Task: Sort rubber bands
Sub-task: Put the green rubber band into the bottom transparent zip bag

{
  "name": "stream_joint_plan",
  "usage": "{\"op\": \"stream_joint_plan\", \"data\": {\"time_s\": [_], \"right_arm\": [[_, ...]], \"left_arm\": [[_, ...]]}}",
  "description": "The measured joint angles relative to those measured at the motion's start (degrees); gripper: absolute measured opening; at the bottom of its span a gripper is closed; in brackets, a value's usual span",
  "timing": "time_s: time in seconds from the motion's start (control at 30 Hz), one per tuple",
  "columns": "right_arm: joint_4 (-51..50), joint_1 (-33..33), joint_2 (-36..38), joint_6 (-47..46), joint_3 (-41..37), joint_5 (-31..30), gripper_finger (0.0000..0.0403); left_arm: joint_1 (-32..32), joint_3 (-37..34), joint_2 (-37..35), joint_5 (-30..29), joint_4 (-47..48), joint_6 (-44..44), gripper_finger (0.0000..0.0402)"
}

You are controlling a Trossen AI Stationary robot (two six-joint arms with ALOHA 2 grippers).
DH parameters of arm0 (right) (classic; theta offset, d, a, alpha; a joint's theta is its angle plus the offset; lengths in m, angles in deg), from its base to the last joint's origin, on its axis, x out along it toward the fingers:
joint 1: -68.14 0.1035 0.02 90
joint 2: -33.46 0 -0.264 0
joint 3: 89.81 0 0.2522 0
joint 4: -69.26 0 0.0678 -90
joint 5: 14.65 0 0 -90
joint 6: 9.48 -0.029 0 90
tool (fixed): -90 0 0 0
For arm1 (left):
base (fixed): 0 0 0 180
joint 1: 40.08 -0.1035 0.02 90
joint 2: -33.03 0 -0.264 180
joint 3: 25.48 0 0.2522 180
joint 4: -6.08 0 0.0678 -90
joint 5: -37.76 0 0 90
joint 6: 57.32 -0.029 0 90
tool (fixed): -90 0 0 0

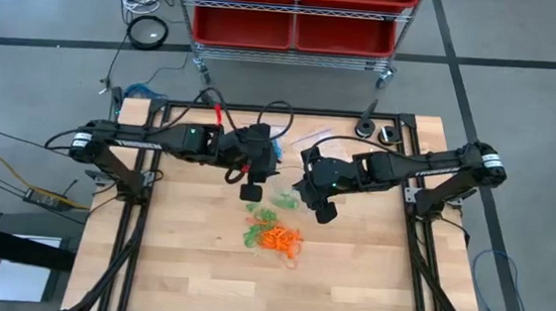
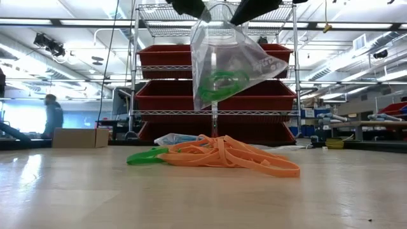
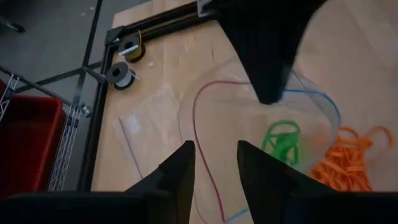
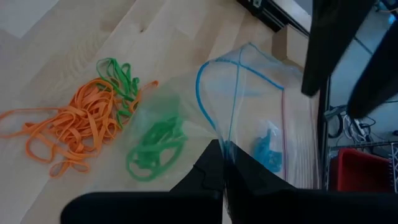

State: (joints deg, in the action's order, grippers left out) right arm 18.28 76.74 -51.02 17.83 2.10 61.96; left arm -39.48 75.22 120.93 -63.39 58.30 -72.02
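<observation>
Low view: right gripper [image 4: 222,163] pinches raised bag [image 2: 232,60] holding green bands [image 2: 220,84].

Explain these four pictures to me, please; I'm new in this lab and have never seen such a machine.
Two dark robot arms work over a wooden table. One picture looks straight down, one sits at table height, and two ride on the wrists. A pile of orange rubber bands with some green rubber bands lies on the wood. The right end effector is shut on the rim of a clear zip bag, holding it lifted with green bands inside. The left end effector stands open at the bag's mouth, gripping nothing.
</observation>
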Motion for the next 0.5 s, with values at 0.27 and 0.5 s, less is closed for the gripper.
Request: {"op": "stream_joint_plan", "data": {"time_s": [0.27,0.5], "right_arm": [[-0.45,0.0,0.0,0.19,0.0,0.0,0.0],[-0.85,-0.07,0.0,0.5,0.0,0.02,0.0]], "left_arm": [[1.33,-0.02,-6.22,-13.92,17.44,1.75,0.0129],[5.89,-9.24,-16.94,-9.95,20.09,17.25,0.0129]]}}
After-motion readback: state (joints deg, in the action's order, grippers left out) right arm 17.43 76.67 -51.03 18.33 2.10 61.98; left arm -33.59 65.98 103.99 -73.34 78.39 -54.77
